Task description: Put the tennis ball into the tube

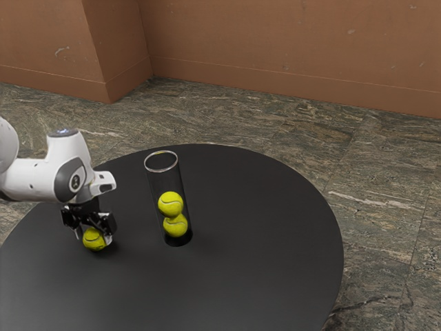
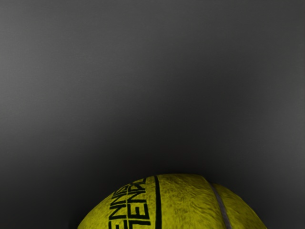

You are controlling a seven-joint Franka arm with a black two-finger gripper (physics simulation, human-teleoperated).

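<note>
2 balls (image 1: pixel 170 204) in tube (image 1: pixel 164 183) on tbl (image 1: pixel 262 258)

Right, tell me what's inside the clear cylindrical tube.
Inside the clear cylindrical tube are an upper yellow-green tennis ball and, beneath it, a lower yellow-green ball. That lower ball covers part of the dark bottom; what's behind cannot be seen.

The tennis ball (image 1: pixel 94 239) is yellow — black lettering, a black line and a pale seam across it — and sits apart from the tube (image 1: pixel 160 183), toward the exterior view's left. Clear, tall and pale-rimmed, the tube stands upright on the black table (image 1: pixel 269 241), two yellow balls (image 1: pixel 170 204) stacked inside.
</note>
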